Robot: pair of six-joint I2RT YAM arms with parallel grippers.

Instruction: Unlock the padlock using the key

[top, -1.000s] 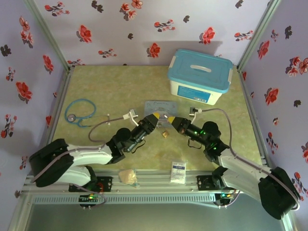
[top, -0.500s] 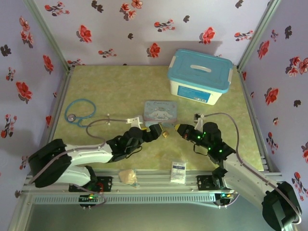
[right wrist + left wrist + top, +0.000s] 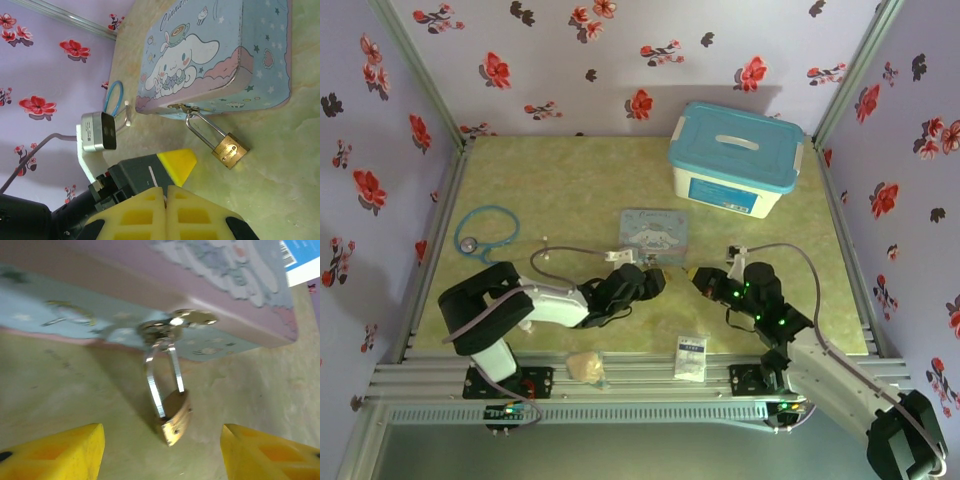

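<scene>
Small brass padlock (image 3: 230,151), silver shackle through tin hasp (image 3: 182,106), apparently closed, lying tilted.

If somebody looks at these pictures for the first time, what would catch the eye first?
The purple walls with red flowers stand out, as does the white box with a blue lid at the far right of the table. At the centre, a small brass padlock is hooked through the clasp of a blue cartoon tin, with the open left gripper straddling it and the shut right gripper close by.
</scene>
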